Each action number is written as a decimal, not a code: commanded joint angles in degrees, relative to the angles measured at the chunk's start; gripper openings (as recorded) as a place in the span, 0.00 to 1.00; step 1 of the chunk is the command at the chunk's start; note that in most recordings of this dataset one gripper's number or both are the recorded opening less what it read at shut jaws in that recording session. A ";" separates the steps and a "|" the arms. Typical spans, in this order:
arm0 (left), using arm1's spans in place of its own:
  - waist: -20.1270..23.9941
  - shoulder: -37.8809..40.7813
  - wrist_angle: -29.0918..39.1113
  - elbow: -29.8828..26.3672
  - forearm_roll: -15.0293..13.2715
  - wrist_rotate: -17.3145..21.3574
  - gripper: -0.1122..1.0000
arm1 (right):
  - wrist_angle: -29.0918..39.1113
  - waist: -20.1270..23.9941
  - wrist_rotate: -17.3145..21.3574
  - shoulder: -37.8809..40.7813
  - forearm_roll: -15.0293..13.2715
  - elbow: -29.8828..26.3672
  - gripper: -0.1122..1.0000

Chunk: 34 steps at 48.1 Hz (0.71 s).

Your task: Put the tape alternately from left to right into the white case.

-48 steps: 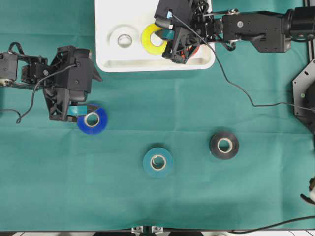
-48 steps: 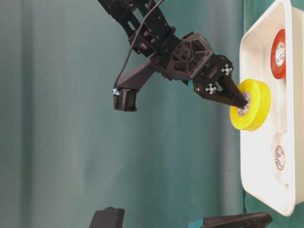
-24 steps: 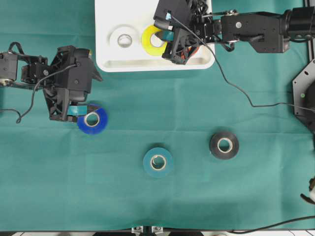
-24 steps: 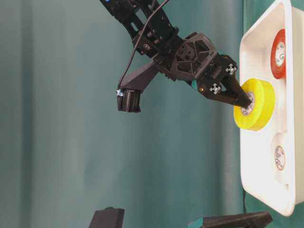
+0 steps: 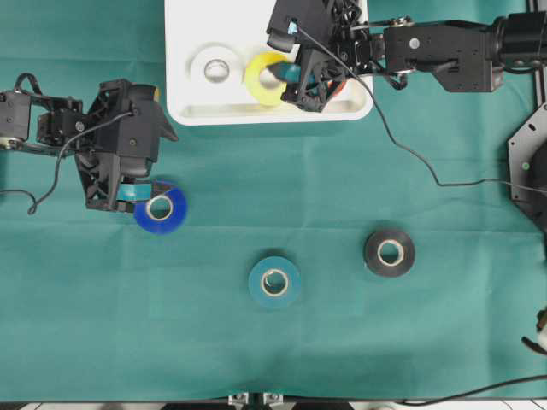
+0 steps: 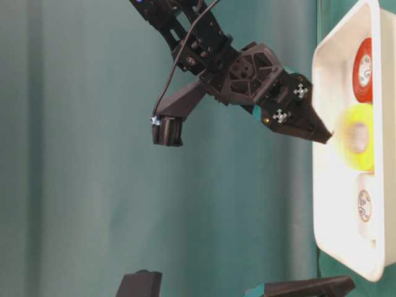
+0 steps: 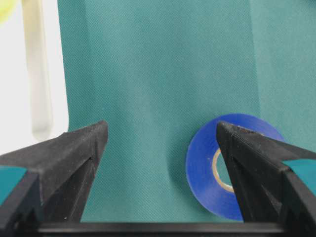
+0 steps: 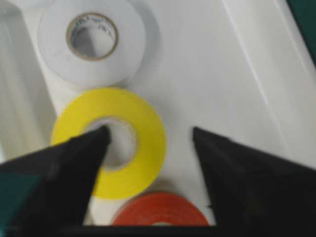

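With jaws now spread wide above the large shallow white plastic case (image 5: pixel 192 85), right gripper (image 8: pixel 148 148) holding nothing; small round yellow tape roll (image 8: pixel 111 140) blurred mid-drop inside, between white roll (image 8: pixel 91 39) and red-orange roll (image 8: pixel 160 212). Release step judged in hand; next likely calls for a lift clear of the rim, then left gripper (image 7: pixel 160 148), wide open and straddling bare cloth beside the blue roll (image 7: pixel 229 165), to shift over and close. Teal roll (image 5: pixel 274 282) and black roll (image 5: pixel 390 252) lying well apart on green cloth (image 5: pixel 427 342), nothing obstructing.

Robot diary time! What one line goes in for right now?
right end effector: open, above white case | yellow roll: released, blurred, in case | left end effector: open beside blue roll
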 commanded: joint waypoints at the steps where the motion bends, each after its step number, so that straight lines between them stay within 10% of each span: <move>1: -0.18 -0.62 -0.35 0.35 -0.09 0.00 0.72 | -0.18 -0.09 -0.09 -0.97 -0.18 -0.97 0.85; 34: -0.26 -0.62 -0.35 0.35 -0.18 -0.09 0.72 | -0.18 1.58 0.18 -2.02 -0.18 0.44 0.81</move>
